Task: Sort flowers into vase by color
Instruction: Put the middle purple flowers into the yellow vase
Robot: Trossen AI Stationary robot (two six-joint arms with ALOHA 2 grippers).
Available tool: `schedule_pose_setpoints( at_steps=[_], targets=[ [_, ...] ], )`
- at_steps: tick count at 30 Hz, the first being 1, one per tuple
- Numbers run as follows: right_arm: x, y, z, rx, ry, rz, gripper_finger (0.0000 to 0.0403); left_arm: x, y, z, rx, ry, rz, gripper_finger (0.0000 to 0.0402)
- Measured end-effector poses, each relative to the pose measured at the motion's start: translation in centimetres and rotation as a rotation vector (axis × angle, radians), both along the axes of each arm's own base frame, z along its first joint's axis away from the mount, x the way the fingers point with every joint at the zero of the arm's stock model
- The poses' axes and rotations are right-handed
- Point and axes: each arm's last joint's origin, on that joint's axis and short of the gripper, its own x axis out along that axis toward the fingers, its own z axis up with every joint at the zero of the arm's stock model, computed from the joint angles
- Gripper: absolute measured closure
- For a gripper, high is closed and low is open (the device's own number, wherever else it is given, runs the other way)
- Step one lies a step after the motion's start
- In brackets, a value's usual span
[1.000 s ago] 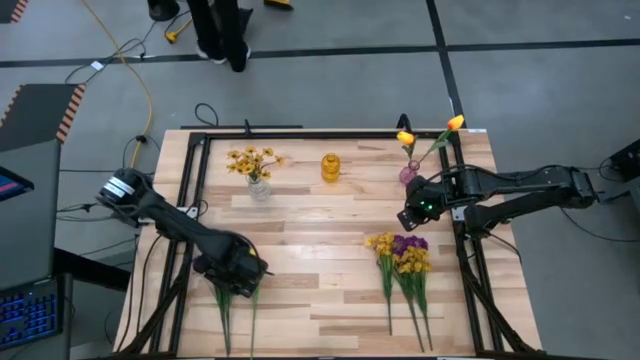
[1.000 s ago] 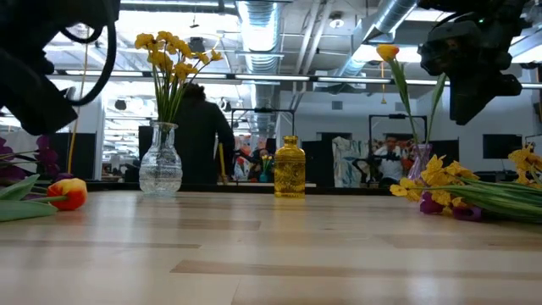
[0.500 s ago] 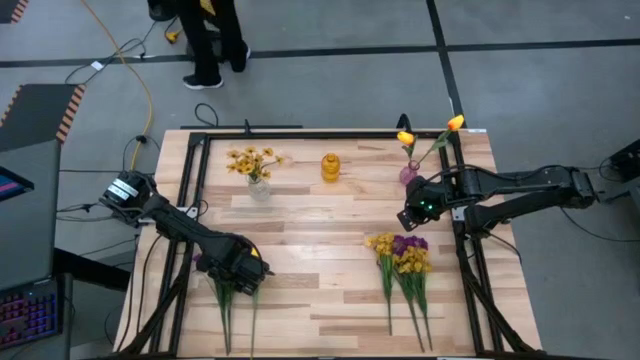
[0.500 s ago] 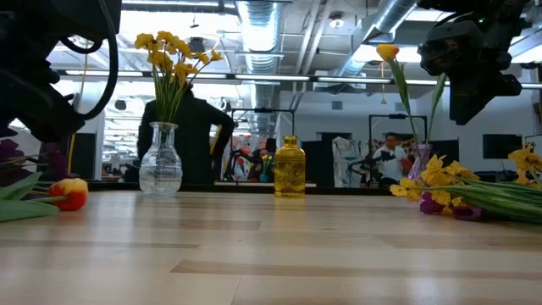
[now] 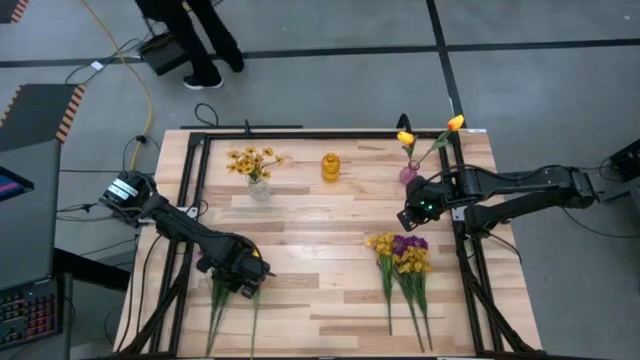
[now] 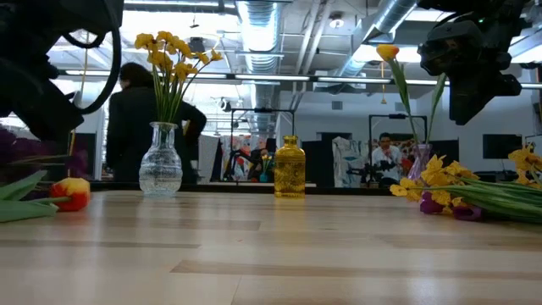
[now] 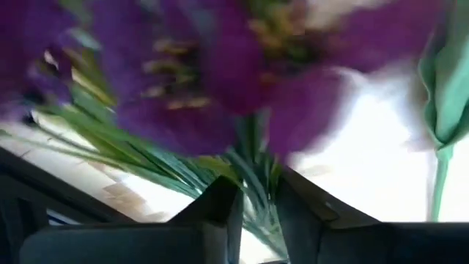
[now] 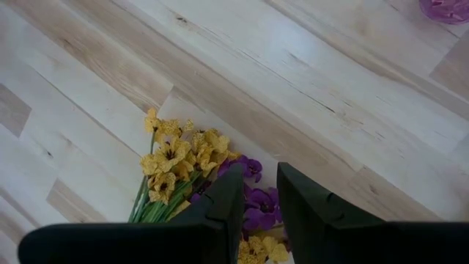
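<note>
Near the front left corner of the light wooden surface point(image 5: 330, 215), the left gripper point(image 5: 240, 277) sits low over a purple artificial flower bunch with long green stems point(image 7: 212, 81), its fingers point(image 7: 220, 205) closed in on the stems. An orange-yellow tulip point(image 6: 69, 193) lies just beside it. Toward the far left stands a clear glass vase point(image 5: 258, 188) with yellow small-blossom flowers point(image 5: 250, 160). A small amber glass bottle vase point(image 5: 331, 167) stands at the far middle, and a pink glass vase point(image 5: 409, 174) with two orange tulips point(image 5: 405, 138) stands by the far right corner. The right gripper point(image 5: 415, 218) hangs above the right side, fingers slightly apart and holding nothing, over a mixed yellow and purple flower pile point(image 5: 402, 255) lying near the front right.
</note>
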Motion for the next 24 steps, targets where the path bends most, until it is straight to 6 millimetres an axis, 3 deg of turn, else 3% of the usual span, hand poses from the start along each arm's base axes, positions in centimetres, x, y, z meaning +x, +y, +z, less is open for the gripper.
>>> schedule_pose_setpoints(
  at_steps=[9, 24],
  targets=[
    [0.0, 0.0, 0.0, 0.000, -0.001, 0.000, 0.0290, 1.6, -0.7, 1.9, -0.025, -0.122, -0.081, 0.0396],
    [0.0, 0.0, 0.0, 0.000, -0.002, -0.001, 0.0290, 4.5, -1.4, 6.0, -0.002, -0.404, -0.271, 0.0399]
  ],
)
